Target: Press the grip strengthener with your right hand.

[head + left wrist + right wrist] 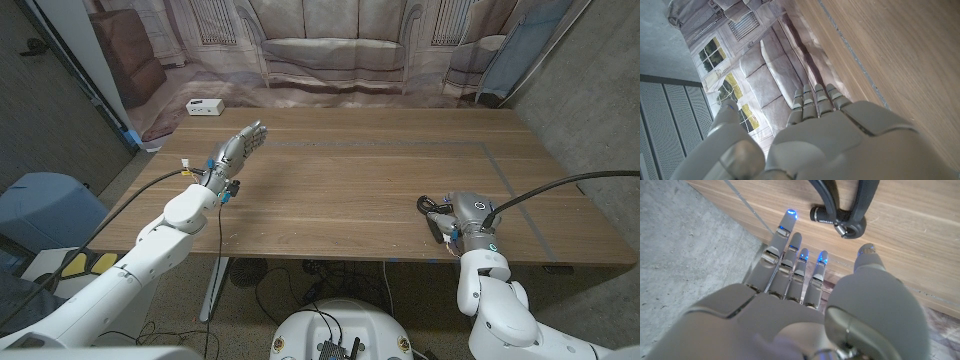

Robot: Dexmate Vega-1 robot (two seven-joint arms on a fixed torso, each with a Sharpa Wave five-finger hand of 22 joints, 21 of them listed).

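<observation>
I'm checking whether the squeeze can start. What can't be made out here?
- Grip strengthener: handles cut off by the right wrist view's edge; in the head view, partly hidden behind the right hand.
- White box: too small to identify.

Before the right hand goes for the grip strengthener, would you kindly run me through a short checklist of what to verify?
1. Grip strengthener lies on the table near the right hand: ok.
2. Right hand holds nothing, fingers partly curled: ok.
3. Fingers closed around the handles: not ok; the fingertips sit short of them.
4. Left hand sits far across the table, away from the work: ok.
5. White box at the far edge lies out of the path: ok.
6. Handles oriented for a clean squeeze: cannot tell.
</observation>
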